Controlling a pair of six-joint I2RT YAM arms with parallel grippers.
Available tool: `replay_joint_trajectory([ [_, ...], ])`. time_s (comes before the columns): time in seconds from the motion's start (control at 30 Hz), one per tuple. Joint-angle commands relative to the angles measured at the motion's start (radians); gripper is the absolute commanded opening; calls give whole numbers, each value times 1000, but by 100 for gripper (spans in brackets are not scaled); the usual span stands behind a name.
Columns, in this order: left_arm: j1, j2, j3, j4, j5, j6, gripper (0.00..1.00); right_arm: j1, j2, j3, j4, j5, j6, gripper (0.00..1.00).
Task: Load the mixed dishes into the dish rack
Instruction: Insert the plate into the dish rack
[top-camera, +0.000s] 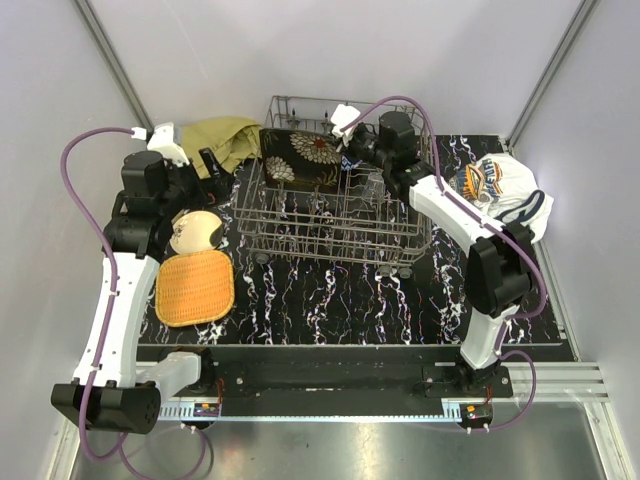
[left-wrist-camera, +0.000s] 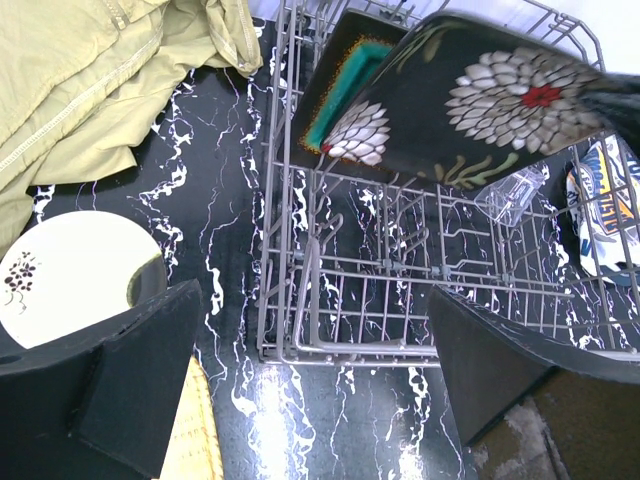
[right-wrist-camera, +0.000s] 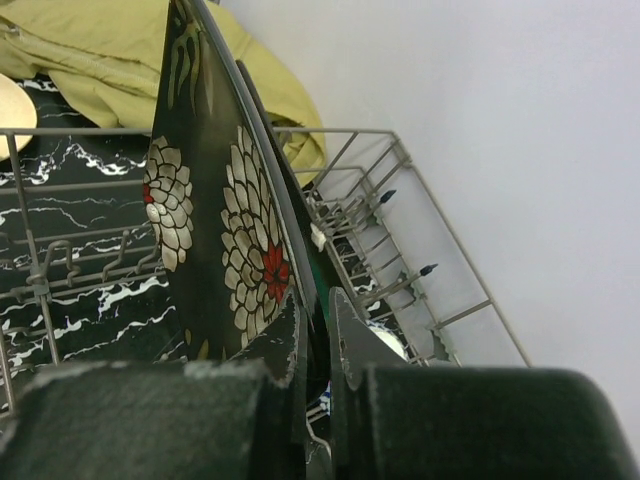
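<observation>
Pinching the right rim of the dark square plate printed with white chrysanthemums (top-camera: 305, 150) between the almost fully closed jaws of the right gripper (right-wrist-camera: 312, 325), holding it on edge and tilted over the far part of the large grey wire dish rack (top-camera: 330, 245), close against the teal square plate (left-wrist-camera: 345, 85) standing just behind. Hovering with the left gripper (left-wrist-camera: 320, 370) spread wide and holding nothing, left of the rack beside the cream round plate (left-wrist-camera: 70, 275), with the orange woven-look square plate (top-camera: 195, 287) lying nearer, not yet loaded. Not being able to tell, at the floral plate's lower edge, whether sitting in a slot between tines or merely resting on top of the wire. Risking, on letting go too early, a slide down and a flat fall toward the near side, possibly striking the clear glass (left-wrist-camera: 510, 195) seemingly inside the rack. Risking also, with so thin a grip on one rim only, a swing of the plate between the pads, and, by pressing farther back, a shove tipping the teal plate against the far wall.
</observation>
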Motion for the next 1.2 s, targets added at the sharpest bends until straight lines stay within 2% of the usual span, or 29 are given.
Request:
replay_joint_trajectory([
  [0.0,6,7,-1,55,26,-6,99,13,-22,44,221,9,27,0],
  [1.17,9,-5,-26,65,35,-7,99,82,27,-101,208,55,28,0],
])
